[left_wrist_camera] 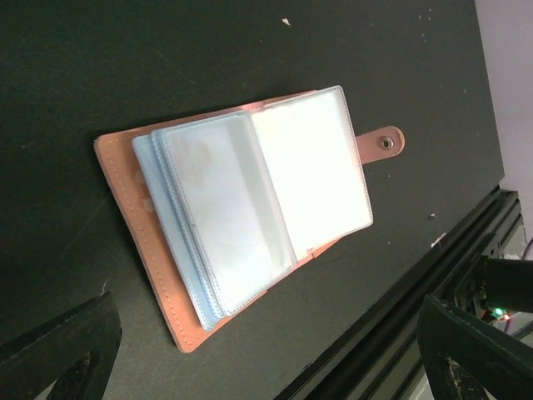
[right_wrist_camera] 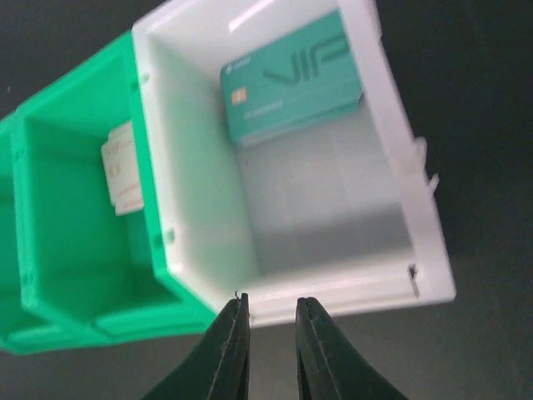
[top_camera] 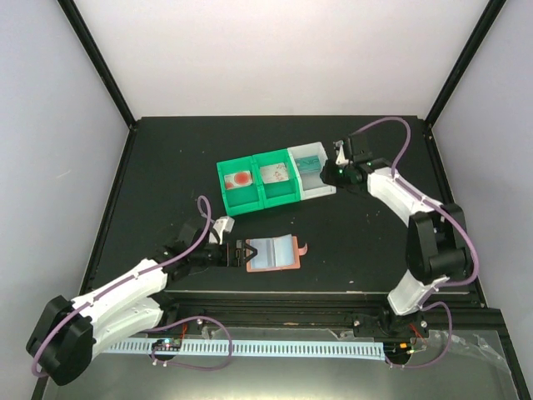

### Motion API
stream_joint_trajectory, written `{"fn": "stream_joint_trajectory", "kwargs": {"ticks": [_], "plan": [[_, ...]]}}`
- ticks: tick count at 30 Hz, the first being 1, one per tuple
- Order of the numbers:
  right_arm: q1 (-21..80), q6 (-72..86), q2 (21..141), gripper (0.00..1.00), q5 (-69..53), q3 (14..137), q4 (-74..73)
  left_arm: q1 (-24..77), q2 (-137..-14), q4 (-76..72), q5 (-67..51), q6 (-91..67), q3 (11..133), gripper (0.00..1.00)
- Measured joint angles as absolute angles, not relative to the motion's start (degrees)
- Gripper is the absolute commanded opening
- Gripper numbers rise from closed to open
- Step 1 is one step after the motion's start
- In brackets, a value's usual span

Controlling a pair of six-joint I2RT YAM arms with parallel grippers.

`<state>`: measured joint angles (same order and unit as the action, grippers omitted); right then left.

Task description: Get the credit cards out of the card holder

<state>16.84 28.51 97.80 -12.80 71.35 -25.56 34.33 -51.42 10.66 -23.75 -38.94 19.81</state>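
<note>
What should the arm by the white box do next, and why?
Probably lift the right tool straight up and away from the white tray: the teal card already lies inside it, and the tool holds nothing.

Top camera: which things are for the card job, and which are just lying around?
For the job: card holder; teal card; red-marked card; white card; left claw; right claw; green trays; white tray.
Just sitting there: slotted strip at the near edge.
</note>
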Motion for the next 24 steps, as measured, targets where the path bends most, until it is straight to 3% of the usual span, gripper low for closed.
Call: {"fn": "stream_joint_trajectory", "kwargs": {"ticks": [12,24], "plan": [[26.48,33.47,85.86,0.19,-16.62,54.63,-19.84,33.32,-54.35,3.42,-28.18,-40.29,17.89,0.99],[42.76,40.25,84.75,0.18,-15.31,48.58,-14.35,32.56,-47.42,3.84,-27.64,-41.34,17.32,0.99]]}}
